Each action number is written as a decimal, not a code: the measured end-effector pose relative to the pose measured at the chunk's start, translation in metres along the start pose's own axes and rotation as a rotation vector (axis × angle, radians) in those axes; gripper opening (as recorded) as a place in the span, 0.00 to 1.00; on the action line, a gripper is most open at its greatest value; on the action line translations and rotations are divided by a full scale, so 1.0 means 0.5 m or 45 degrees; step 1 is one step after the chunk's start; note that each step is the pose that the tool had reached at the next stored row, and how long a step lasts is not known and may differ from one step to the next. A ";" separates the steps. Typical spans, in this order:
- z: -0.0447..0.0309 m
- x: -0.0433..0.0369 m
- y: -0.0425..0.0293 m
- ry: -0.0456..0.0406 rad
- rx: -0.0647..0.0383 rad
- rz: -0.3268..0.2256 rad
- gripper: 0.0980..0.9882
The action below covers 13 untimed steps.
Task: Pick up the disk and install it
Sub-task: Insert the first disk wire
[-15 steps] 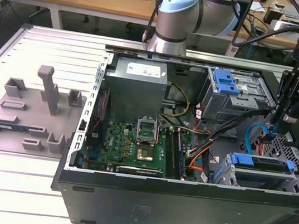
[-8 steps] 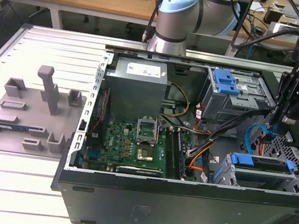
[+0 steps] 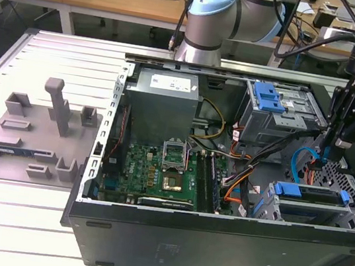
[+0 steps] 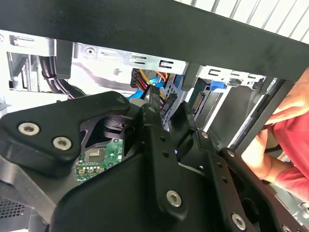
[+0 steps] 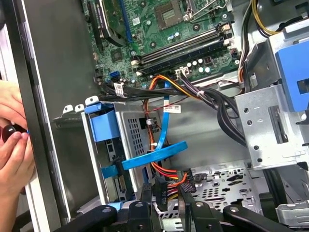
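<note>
The disk (image 3: 309, 194) lies in the grey drive cage at the near right corner of the open computer case (image 3: 215, 239); its blue carrier frame shows along the cage top. In the first wrist view the carrier's blue end (image 5: 103, 124) sits at the cage mouth. My gripper (image 3: 327, 157) hangs just above the far end of that cage, half open, with nothing seen held. In the first wrist view my gripper (image 5: 165, 191) points at a black connector with red, orange and yellow wires (image 5: 166, 174). The second wrist view shows my gripper (image 4: 166, 104) from behind, inside the case.
A flat blue cable (image 5: 154, 155) loops across the cage beside the gripper. A second cage with a blue latch (image 3: 268, 96) stands behind. A person's hands (image 5: 12, 145) rest at the case's outer wall. The motherboard (image 3: 159, 164) and a grey fixture tray (image 3: 30, 138) lie toward the exterior view's left.
</note>
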<state>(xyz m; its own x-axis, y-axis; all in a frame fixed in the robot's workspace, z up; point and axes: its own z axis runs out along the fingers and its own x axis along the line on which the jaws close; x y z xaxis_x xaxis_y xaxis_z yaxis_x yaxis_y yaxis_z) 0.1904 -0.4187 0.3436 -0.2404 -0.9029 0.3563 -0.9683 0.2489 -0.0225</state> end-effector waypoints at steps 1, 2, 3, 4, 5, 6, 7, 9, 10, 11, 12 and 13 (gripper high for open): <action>0.000 0.000 0.000 0.001 0.000 0.000 0.29; 0.000 0.000 0.000 0.002 0.000 0.000 0.29; 0.001 0.000 0.000 0.004 0.001 0.000 0.26; 0.001 0.000 0.000 0.006 0.001 0.000 0.19; 0.001 0.000 0.000 0.009 0.002 0.001 0.12; 0.001 -0.001 0.000 0.011 0.003 0.001 0.08; 0.001 -0.001 0.000 0.014 0.003 0.001 0.08; 0.001 0.000 0.000 0.019 0.005 0.001 0.08; 0.001 -0.001 0.000 0.019 0.004 0.001 0.08; 0.002 -0.001 0.000 0.019 0.004 0.001 0.08; 0.001 -0.001 0.000 0.019 0.004 0.001 0.08; 0.001 -0.001 0.000 0.019 0.004 0.001 0.08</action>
<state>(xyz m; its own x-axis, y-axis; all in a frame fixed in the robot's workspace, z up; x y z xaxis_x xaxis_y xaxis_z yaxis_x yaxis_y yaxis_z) 0.1904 -0.4186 0.3428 -0.2403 -0.8974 0.3701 -0.9683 0.2486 -0.0261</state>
